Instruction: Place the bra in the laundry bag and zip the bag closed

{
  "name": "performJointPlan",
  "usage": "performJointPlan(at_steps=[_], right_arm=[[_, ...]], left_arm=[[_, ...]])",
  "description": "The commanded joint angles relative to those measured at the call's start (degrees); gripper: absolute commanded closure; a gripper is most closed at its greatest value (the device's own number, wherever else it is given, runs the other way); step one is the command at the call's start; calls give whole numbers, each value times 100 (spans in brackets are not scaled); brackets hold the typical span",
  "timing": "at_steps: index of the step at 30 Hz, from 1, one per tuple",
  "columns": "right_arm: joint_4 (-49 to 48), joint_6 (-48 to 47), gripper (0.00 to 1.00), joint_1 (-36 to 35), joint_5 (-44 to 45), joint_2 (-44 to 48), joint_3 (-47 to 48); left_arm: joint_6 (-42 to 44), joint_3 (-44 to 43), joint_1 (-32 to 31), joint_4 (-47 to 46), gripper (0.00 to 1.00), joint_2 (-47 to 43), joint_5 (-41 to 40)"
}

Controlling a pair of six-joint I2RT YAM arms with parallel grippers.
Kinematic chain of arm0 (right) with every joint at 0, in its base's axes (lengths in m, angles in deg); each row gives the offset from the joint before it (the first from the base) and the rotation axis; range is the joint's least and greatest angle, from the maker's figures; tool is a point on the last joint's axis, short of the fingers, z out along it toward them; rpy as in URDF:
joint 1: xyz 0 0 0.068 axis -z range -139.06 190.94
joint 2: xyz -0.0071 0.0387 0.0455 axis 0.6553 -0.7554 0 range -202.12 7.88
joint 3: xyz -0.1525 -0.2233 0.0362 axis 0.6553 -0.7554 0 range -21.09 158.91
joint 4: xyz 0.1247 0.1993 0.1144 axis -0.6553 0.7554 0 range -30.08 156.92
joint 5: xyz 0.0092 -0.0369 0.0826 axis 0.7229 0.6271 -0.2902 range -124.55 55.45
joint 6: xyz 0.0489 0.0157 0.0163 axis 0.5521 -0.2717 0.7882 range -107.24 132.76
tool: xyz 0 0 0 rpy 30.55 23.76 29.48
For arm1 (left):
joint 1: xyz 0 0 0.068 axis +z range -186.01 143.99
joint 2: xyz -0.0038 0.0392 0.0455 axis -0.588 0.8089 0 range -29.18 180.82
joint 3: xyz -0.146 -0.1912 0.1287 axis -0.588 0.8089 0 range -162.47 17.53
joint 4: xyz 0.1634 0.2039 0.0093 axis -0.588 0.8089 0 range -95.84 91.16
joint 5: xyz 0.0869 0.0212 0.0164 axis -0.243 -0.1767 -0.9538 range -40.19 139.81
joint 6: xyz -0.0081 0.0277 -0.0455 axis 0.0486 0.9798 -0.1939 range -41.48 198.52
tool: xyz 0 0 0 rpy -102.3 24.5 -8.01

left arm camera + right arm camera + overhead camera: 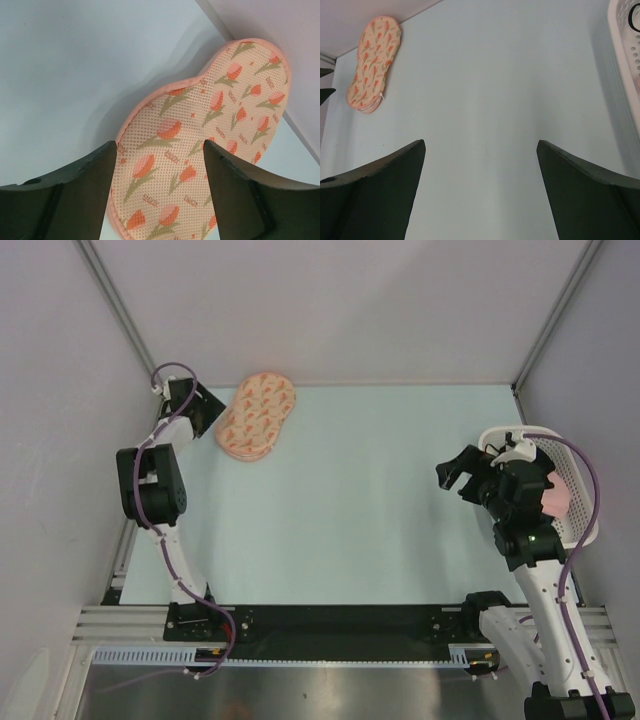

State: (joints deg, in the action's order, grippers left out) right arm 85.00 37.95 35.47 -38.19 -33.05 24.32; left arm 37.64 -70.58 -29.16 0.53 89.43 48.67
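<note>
Since the laundry bag (256, 416) lies upper left on the counter (350, 490), long axis slanting up-right, the left jaws, wide and empty, sit just beside it; right jaws, likewise open, well apart.

- right gripper (480, 143) spread wide open, pale table (490, 85) showing between its fingers
- laundry bag (373, 64) lying up at 10 o'clock
- white basket (624, 75) edge at 2 o'clock

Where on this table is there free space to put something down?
The wide middle of the table, between the bag and the basket, is bare down to the near edge. Crowded: the far left corner, where the left end effector faces the bag, and the right edge around the basket.
</note>
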Motion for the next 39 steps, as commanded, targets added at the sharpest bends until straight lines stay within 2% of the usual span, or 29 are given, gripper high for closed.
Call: performJointPlan(at_steps=[1, 8, 10, 14, 19, 22, 23, 27, 32, 34, 36, 37, 39], right_arm=[[-82, -128, 0, 3, -93, 277, 65], [14, -137, 0, 11, -75, 401, 152], [49, -146, 0, 11, -102, 401, 179], [111, -137, 0, 3, -119, 428, 205], [137, -111, 0, 3, -128, 472, 267], [172, -93, 0, 3, -137, 472, 293], [190, -93, 0, 3, -111, 472, 285], [287, -76, 0, 3, -111, 445, 267], [313, -23, 0, 11, -93, 454, 197], [322, -5, 0, 3, -102, 454, 214], [366, 99, 0, 3, 38, 428, 214], [392, 152, 0, 3, 274, 402, 223], [541, 214, 0, 3, 529, 244, 301]], left_arm=[[-192, -417, 202, 294, 27, 373, 633], [-183, -663, 202, 558, 35, 628, 730], [-183, -689, 202, 558, 41, 707, 826], [-148, -751, 202, 593, 62, 769, 862], [-104, -812, 202, 646, 71, 831, 897], [1, -839, 203, 672, 90, 743, 810], [45, -821, 202, 690, 100, 604, 748], [607, -690, 36, 681, 100, -106, 134], [1519, -225, -641, 356, 100, -1198, -1120], [1898, -92, -1314, 277, 100, -1611, -1623], [2460, -31, -1720, 259, 100, -1892, -2274], [2671, 66, -2192, 181, 100, -1955, -2485], [3252, 215, -2704, 110, 100, -2043, -3290]])
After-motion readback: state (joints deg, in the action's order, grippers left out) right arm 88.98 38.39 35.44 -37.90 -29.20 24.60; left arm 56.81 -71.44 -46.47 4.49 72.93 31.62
